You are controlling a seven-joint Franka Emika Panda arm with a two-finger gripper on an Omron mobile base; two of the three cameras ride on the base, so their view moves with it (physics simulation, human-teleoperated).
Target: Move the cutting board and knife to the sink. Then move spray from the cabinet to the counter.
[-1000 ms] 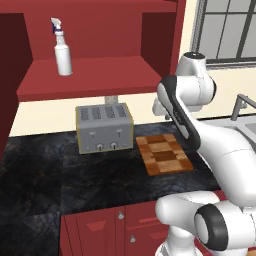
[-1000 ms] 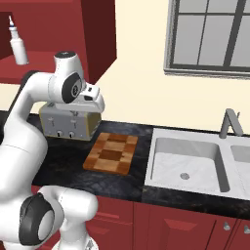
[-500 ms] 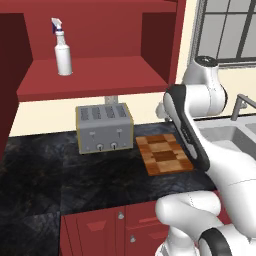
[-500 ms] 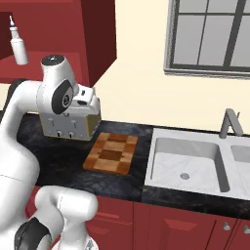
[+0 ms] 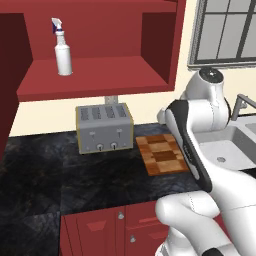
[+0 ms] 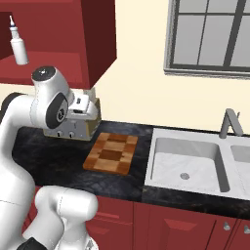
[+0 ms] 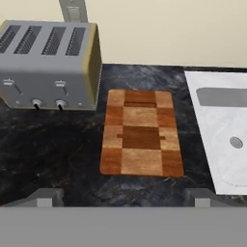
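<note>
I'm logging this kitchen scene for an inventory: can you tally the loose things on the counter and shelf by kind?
Cutting board: 1
Toaster: 1
Spray bottle: 1
Total: 3

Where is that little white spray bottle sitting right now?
The spray bottle stands upright on the open shelf of the red wall cabinet, toward its left side in the left base view, above the toaster on the black counter.
</note>
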